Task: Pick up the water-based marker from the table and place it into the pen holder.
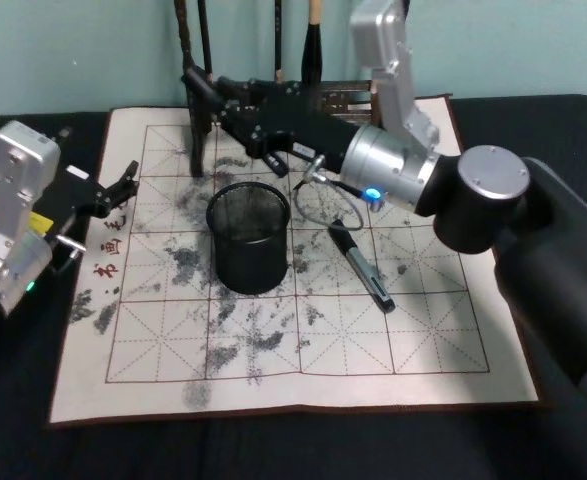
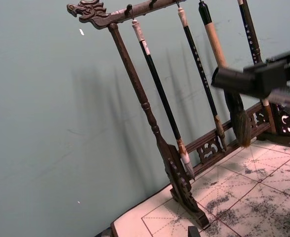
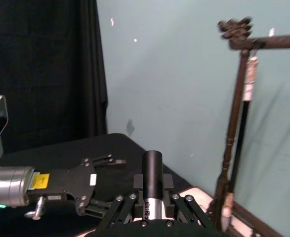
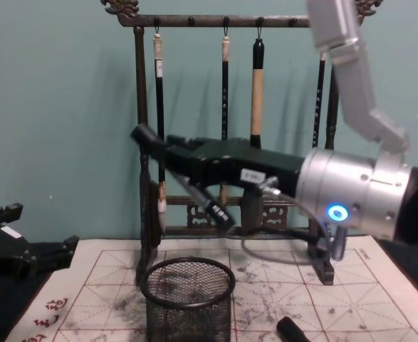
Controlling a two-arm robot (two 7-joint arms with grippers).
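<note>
Right gripper [image 4: 171, 153] is hanging above and behind the pen holder [image 1: 248, 260], its fingers clamping a black water-based marker [image 3: 152, 173] that is jutting out beyond them. Left gripper [image 1: 123, 187] is hovering to the holder's left, fingers spread, empty. A second dark pen [image 1: 361, 265] is lying on the mat [image 1: 373, 350] just right of the holder.

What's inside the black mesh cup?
Nothing I can see: the pen holder looks empty. Its near wall hides part of the bottom. The right claw holds a marker higher up.
</note>
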